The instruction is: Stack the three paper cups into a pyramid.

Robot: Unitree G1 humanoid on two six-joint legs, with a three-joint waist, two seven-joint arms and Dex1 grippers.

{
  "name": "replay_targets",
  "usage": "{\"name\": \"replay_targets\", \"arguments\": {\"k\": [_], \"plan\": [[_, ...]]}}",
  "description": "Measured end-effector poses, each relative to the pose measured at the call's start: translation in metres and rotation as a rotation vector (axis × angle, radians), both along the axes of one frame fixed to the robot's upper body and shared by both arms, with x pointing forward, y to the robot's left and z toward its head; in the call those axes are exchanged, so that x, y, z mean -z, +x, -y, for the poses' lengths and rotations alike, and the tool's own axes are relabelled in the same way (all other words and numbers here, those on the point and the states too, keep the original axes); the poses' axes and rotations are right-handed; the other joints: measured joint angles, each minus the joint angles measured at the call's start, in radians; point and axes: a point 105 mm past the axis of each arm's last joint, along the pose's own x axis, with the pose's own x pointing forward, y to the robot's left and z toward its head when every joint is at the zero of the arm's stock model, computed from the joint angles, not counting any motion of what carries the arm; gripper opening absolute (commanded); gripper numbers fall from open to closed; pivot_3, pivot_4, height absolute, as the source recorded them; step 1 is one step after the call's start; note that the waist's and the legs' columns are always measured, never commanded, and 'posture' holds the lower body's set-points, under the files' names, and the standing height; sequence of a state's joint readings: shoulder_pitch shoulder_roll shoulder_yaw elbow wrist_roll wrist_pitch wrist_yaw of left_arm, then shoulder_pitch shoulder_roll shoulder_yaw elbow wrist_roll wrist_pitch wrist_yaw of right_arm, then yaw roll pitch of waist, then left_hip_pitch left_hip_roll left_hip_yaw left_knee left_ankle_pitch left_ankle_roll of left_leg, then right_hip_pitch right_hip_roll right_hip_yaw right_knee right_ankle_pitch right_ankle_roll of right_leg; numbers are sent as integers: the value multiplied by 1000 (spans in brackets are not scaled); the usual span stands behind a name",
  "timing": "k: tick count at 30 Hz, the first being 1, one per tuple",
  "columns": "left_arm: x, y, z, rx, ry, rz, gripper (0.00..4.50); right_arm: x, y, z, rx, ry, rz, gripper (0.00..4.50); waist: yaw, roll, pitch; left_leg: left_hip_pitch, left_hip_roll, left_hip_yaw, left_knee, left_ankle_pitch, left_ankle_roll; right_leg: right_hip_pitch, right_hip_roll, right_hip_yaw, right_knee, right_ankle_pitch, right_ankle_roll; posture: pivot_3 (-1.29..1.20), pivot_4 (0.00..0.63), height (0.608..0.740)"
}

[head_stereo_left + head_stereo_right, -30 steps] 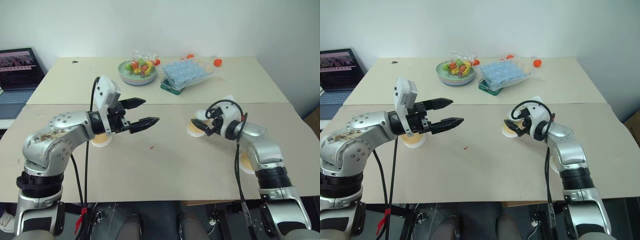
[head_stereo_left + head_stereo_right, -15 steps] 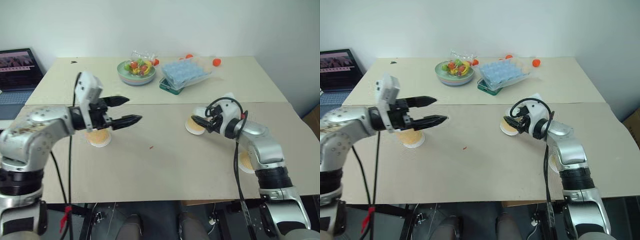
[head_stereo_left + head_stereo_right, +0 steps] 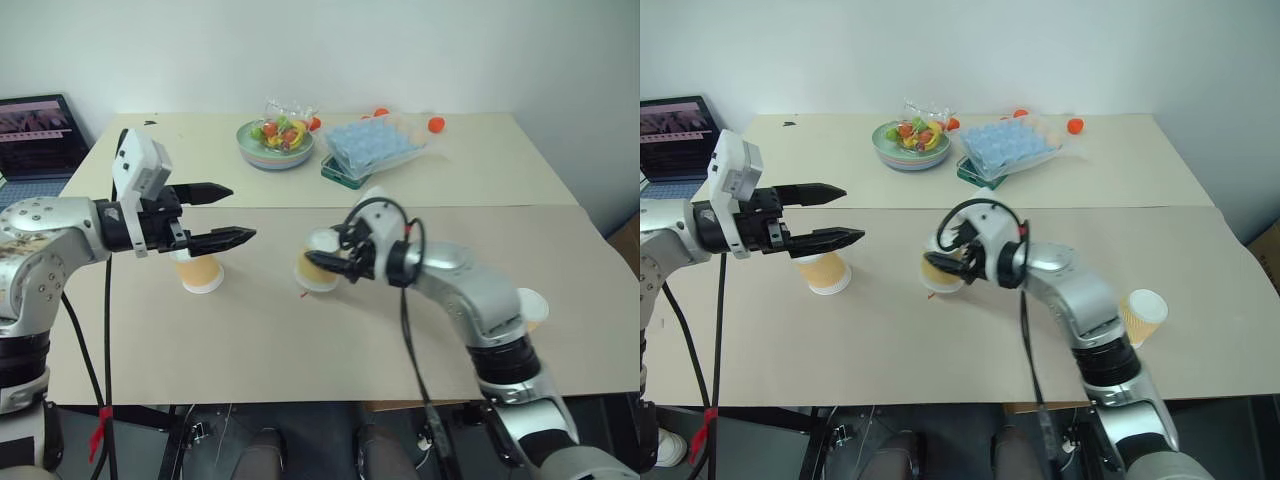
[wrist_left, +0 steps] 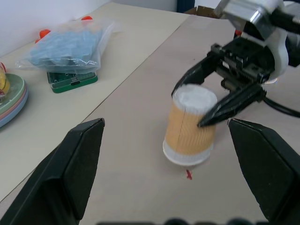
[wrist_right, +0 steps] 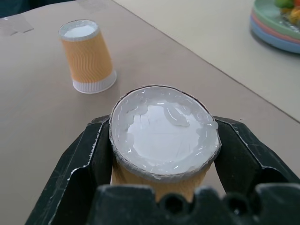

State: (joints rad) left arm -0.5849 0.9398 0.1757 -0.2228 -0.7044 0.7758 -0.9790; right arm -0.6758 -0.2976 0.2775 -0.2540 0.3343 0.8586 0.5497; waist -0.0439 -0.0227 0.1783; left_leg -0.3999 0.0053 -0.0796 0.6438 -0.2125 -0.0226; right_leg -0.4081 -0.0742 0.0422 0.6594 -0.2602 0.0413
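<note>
**Second cup in the jaws, on its way to sit beside the first**

We see the right gripper (image 3: 952, 258) clenched on an upside-down paper cup (image 3: 939, 272) at the centre of the head view, one finger on each side of its wall, near the white base that faces up. The cup looks slightly tilted; whether its rim is on the table (image 3: 970, 350) or just above it we cannot tell. Another inverted cup (image 3: 826, 271) stands at centre left. The third cup (image 3: 1143, 317) is at right of the frame, near the table's front edge, open mouth showing.

The left gripper (image 3: 837, 212) hovers released, fingers wide apart, above the centre-left cup, gripping nothing.

We judge the step in hand to be setting the held cup just beside the standing one as the pyramid's base. To do it well, we should put it down level, rim flat, close enough that a third cup can bridge both bases, and let go without nudging the neighbour. The left arm should stay clear.

At the upper centre, a pale green bowl (image 3: 887, 154) holds colourful fruit. Beside it, a bagged blue tray (image 3: 1010, 147); its contents we cannot make out.
</note>
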Motion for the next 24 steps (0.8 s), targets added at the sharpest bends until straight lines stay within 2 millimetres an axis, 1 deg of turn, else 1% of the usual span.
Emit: {"name": "replay_targets", "arguments": {"k": [2, 6, 11, 13, 15, 17, 18, 21, 24], "plan": [[0, 1, 0, -4, -3, 1, 4500, 3, -2, -6, -9, -13, 0, 2795, 1, 0, 0, 0, 0, 0, 0, 0, 0, 0, 0, 0, 0, 0, 0, 0, 150, 740], [0, 1, 3, -4, -13, 7, 4500, 7, 0, -9, 10, -20, 0, 2795, 0, 0, 0, 1, 0, 0, 0, 0, 0, 0, 0, 0, 1, 0, 0, 0, 150, 740], [-2, 0, 9, 11, -20, 23, 4500, 20, 4, -17, 7, -39, -32, 2795, -3, 0, 0, 1, 0, 0, 0, 0, 0, -1, 0, 1, 3, 0, 0, 0, 150, 740], [-3, 1, 11, 14, -23, 30, 4500, 22, 6, -18, 13, -38, -38, 2795, -2, 0, 0, 1, 0, 0, 0, 0, 0, -1, 0, 0, 3, 0, 0, 0, 150, 740], [-6, 2, 14, 18, -26, 39, 4500, 20, 6, -21, 9, -32, -30, 3781, -2, 0, 0, 1, 0, 0, 0, 0, 0, -1, 0, 0, 3, 0, 0, 0, 150, 740], [-8, 2, 17, 24, -30, 48, 4500, 18, 5, -24, 2, -21, -27, 4258, -2, 0, 0, 1, 0, 0, 0, 0, 0, -1, 0, 0, 3, 0, 0, 0, 150, 740], [-8, 2, 18, 26, -30, 49, 4500, 17, 4, -26, -3, -15, -29, 4385, -3, 0, 0, 1, 0, 0, 0, 0, 0, -2, 0, 1, 3, 0, 0, 0, 150, 740], [-6, 2, 20, 33, -29, 41, 4500, 15, 4, -28, -7, 6, -32, 4385, -3, 0, 0, 1, 0, 0, 0, 0, 0, -2, 1, 1, 3, 0, 0, 0, 150, 740], [-7, 2, 21, 39, -26, 43, 4500, 4, 6, -26, 19, 116, -103, 4385, -2, 0, 0, 1, 0, 0, 0, 0, 0, -2, 0, 1, 4, 0, 0, 0, 150, 740]]}}
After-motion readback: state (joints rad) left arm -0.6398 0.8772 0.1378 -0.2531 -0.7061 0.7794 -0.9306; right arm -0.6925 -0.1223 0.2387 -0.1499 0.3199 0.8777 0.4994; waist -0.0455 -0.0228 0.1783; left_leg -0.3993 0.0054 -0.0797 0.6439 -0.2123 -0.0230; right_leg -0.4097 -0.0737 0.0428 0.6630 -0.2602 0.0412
